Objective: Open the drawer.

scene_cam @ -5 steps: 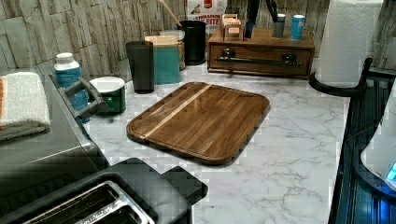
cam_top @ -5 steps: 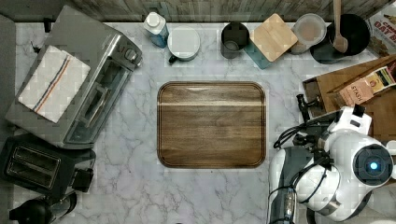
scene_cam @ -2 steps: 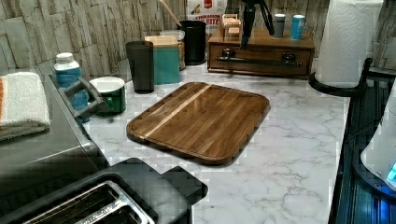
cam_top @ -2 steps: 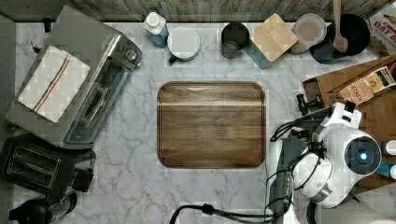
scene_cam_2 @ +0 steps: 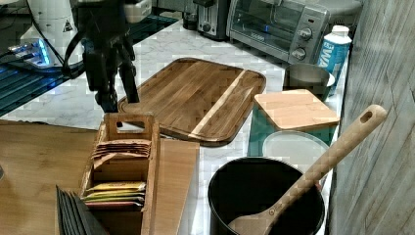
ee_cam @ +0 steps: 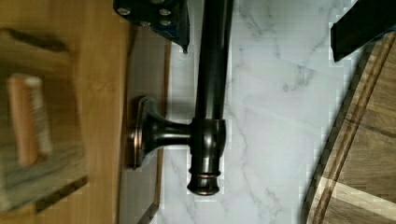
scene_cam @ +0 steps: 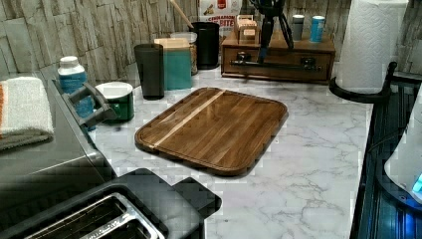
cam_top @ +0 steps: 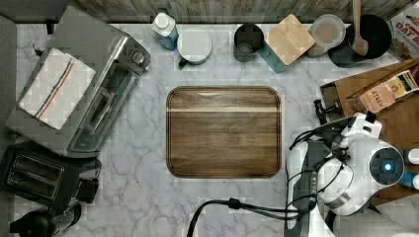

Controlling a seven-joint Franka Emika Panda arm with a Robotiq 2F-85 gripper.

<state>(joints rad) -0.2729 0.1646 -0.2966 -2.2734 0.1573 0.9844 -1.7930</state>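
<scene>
While the drawer [scene_cam: 276,59] sits shut in its cabinet at one o'clock of the cutting board [scene_cam: 214,128] in the left view, I have the gripper [scene_cam: 273,36] straddling the black bar handle [ee_cam: 211,93]. In the wrist view one finger [ee_cam: 156,16] lies on the drawer-front side of the bar and the other on the marble side, so the jaws are spread wide and hold nothing.

I judge this the approach-and-grasp step, with no pulling done. Next I would pinch the bar squarely, then draw straight out toward the board, keeping the pull level so the fingers don't slip off.

In the right view, the wooden caddy [scene_cam_2: 125,166] on the cabinet top holds tea packets, and at three o'clock of it the black pot [scene_cam_2: 266,198] holds a wooden spoon [scene_cam_2: 313,171].
</scene>
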